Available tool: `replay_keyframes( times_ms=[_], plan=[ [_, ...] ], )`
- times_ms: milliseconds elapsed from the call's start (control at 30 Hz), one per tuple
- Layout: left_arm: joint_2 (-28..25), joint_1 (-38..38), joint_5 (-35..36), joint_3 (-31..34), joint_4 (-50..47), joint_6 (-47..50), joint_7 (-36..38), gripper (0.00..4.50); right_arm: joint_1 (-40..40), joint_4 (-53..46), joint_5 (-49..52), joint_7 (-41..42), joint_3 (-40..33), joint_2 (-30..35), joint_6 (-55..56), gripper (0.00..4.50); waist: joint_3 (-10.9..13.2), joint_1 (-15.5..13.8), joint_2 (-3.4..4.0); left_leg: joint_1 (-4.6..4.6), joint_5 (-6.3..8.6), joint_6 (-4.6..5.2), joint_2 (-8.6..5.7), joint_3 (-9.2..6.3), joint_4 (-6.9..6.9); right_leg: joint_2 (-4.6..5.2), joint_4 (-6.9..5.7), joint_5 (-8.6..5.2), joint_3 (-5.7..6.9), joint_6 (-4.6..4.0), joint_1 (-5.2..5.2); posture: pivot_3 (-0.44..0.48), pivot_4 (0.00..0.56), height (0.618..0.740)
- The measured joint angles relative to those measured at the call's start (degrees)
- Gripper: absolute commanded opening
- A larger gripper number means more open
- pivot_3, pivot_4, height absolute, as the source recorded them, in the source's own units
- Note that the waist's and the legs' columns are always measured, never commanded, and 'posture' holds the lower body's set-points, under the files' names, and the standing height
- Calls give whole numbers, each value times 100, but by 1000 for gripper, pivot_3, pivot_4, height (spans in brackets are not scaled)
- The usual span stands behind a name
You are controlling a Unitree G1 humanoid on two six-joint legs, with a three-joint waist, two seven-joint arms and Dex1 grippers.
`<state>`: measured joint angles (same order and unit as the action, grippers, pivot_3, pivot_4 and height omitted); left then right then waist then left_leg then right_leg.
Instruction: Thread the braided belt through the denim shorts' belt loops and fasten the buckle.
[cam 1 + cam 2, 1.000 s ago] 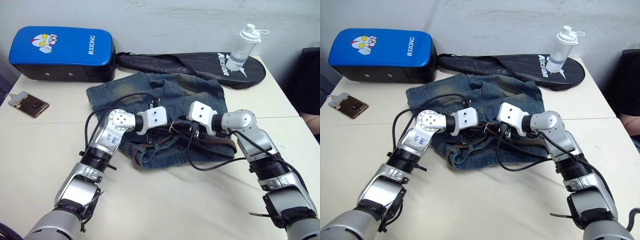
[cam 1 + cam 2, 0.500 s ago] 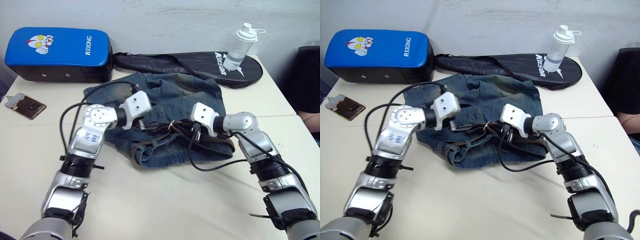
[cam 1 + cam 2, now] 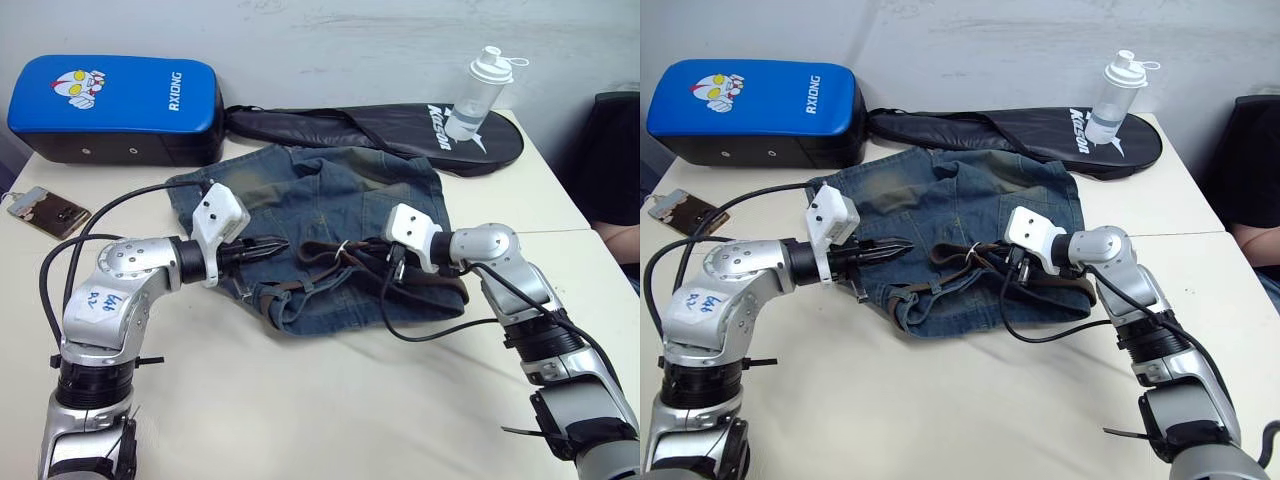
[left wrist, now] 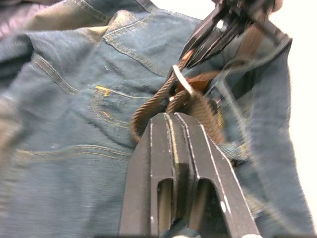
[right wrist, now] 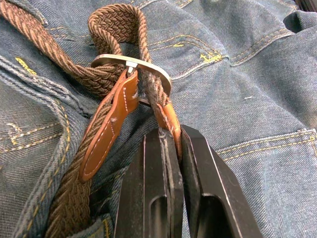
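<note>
desk: cream desk (image 3: pixel 330 400) against a pale wall, gear lined up along the back edge.
far left: phone in a brown case (image 3: pixel 45 211), then a blue strike pad (image 3: pixel 115 108).
left end effector (image 3: pixel 272 246): fingers pressed together, empty. It was down on the waistband a second ago; now it's swung back toward the left and hangs over the denim shorts (image 3: pixel 320 215).
meaning: looks like a regrasp, so I'd guess the fastening is stalled for the moment.
middle: braided belt (image 5: pixel 74 79) bunched on the shorts, silver buckle (image 5: pixel 131 69) near the middle of the waistband.
right end effector (image 5: pixel 167 136): same spot as before, pinching the belt's tan leather end just below the buckle.
containers: black racket bag (image 3: pixel 380 128), zipped; clear shaker bottle (image 3: pixel 472 95) standing on it, contents can't tell.
</note>
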<state>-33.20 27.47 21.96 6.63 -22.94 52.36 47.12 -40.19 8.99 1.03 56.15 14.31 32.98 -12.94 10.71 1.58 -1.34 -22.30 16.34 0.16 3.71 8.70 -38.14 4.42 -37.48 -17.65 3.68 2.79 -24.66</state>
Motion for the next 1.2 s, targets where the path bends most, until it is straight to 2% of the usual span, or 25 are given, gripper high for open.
replay_keyframes(
  times_ms=[133,433,600,767,900,1067,1200],
  plan=[
    [59,-418,76,-383,-103,300,-279,20,39,-61,4,-1,-8,18,-17,0,0,-4,-1,-1,-1,-2,0,-2,1,0,1,0,0,0,0,0,150,740],
    [-189,-654,-152,-1211,-45,87,-442,20,258,-454,64,27,-109,108,-106,0,0,0,0,1,0,-4,0,-2,6,1,4,-1,-1,-3,0,0,150,740],
    [-634,-913,-102,-1497,-107,82,-189,20,451,-638,63,215,-114,360,253,0,0,5,0,5,1,-5,2,-2,10,0,6,-4,-1,-7,1,0,150,740],
    [-1184,-1106,-55,-1597,-233,-125,112,20,711,-644,37,448,-173,909,1353,0,-1,16,0,21,6,-11,3,0,19,-3,14,-8,-3,-10,10,0,150,740],
    [-1807,-1411,212,-1262,-330,-128,527,20,1058,-196,-80,398,-524,1476,2866,0,-1,41,0,29,7,-15,4,3,22,-5,9,-15,-8,-11,10,0,150,740],
    [-2187,-1543,212,-1071,-39,-561,726,20,1484,1114,-277,-323,-1241,1884,4811,0,-1,24,0,37,6,-17,2,7,22,-3,8,-16,-12,-11,17,0,150,740],
    [-2196,-1519,194,-1002,287,-776,746,20,1730,2000,-772,-957,-1262,1952,6128,0,-1,23,1,43,5,-18,-1,12,20,-1,4,-16,-18,-10,19,0,150,740]
  ],
)
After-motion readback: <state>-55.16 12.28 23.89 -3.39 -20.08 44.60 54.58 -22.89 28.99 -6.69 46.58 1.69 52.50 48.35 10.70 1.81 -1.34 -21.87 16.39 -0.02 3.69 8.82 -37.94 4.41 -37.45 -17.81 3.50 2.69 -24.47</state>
